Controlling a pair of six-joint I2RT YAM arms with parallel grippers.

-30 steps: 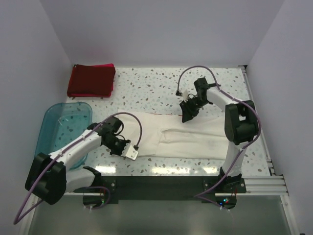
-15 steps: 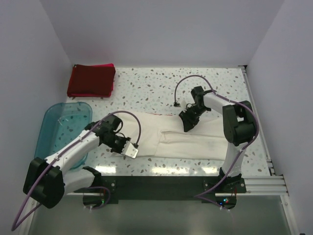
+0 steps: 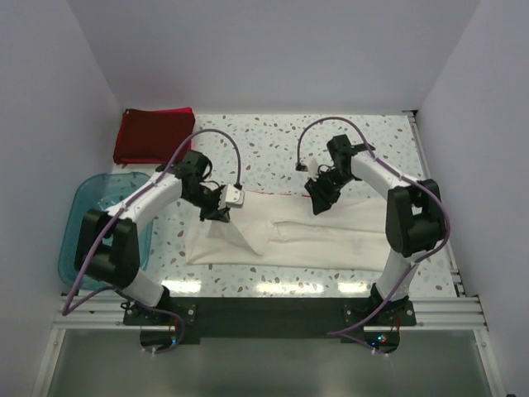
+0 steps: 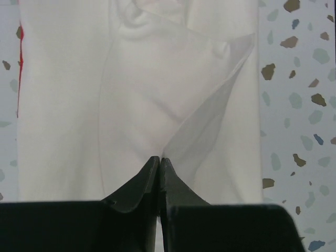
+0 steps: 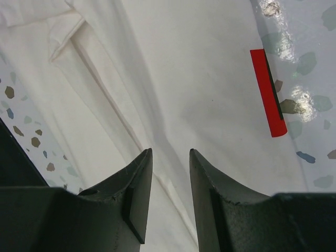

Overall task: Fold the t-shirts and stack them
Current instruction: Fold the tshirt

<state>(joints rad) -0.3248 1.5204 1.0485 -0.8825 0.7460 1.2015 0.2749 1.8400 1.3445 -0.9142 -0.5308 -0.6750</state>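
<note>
A cream-white t-shirt point(image 3: 331, 236) lies flat across the middle of the table, partly folded lengthwise. My left gripper point(image 3: 217, 213) is shut on a pinch of its left end, and the cloth rises in a tent to the fingertips point(image 4: 152, 165). In the left wrist view the t-shirt point(image 4: 142, 94) fills the middle of the frame. My right gripper point(image 3: 319, 201) hovers open over the shirt's far edge, nothing between its fingers point(image 5: 142, 163). A thin red strip of print point(image 5: 268, 92) peeks out beside the cloth. A folded dark red shirt point(image 3: 155, 134) rests on a pink one at the far left.
A translucent teal tub point(image 3: 91, 219) stands at the left edge, beside the left arm. White walls close in the table at the back and sides. The arm bases sit on a black rail point(image 3: 273, 314) at the near edge.
My left arm has swung from the shirt's near-left corner toward the far side, carrying the pinched cloth with it. The right gripper shifted slightly over the far edge and its jaws widened a little.
</note>
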